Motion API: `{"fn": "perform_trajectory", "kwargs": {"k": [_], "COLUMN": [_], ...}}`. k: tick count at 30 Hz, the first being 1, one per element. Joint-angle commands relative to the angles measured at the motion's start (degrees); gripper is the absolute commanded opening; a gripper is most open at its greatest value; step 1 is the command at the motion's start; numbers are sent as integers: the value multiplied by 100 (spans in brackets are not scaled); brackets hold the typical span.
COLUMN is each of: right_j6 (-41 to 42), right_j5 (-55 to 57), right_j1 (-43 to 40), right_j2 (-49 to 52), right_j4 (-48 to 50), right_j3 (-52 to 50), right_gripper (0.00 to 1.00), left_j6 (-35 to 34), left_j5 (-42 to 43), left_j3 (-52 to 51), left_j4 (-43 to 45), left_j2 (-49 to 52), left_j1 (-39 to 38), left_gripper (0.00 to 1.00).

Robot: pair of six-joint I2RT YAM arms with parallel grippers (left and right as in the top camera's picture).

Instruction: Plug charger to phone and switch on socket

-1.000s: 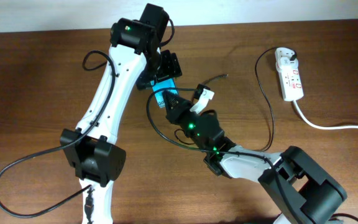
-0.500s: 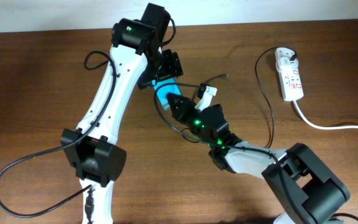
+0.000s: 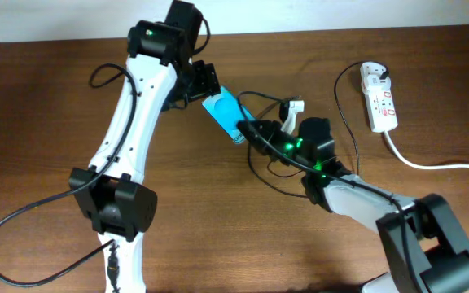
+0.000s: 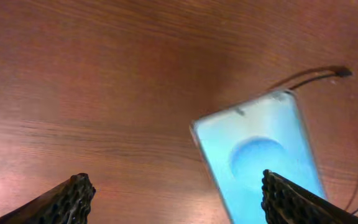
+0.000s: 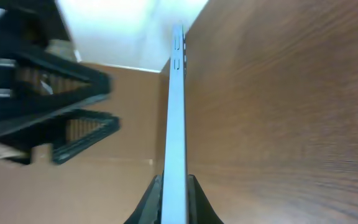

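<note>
Centrally, the phone (image 3: 223,113) is held above the table (image 3: 55,122) between both arms. The right gripper (image 5: 174,200) is clenched on one end of it, fingers pressing its two faces, probably to steady it so a port can meet the connector. The phone clears the wood. The left gripper (image 4: 174,198) is released, jaws spread wide and touching nothing, apparently free to fetch the charger (image 4: 340,73), whose tip lies just past the phone. The socket (image 3: 382,98) lies well apart.
</note>
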Motion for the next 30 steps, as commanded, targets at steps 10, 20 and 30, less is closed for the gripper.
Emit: {"fn": "perform_trajectory", "kwargs": {"k": [10, 20, 30], "right_j6": [192, -155, -385], "right_j5": [-2092, -3244, -3327], "right_j1": [-361, -1143, -1222], "right_j2": [-656, -656, -656], "right_j4": [-1139, -1141, -1187], "right_j3": [81, 81, 79], "right_gripper": [4, 4, 4], "left_j6": [870, 863, 599], "left_j5": [256, 820, -750], "left_j3": [59, 57, -153], "left_j4": [-197, 179, -389], "left_j2": [-221, -1705, -3919], "left_j1": [129, 275, 275], "left_gripper": [91, 87, 86]}}
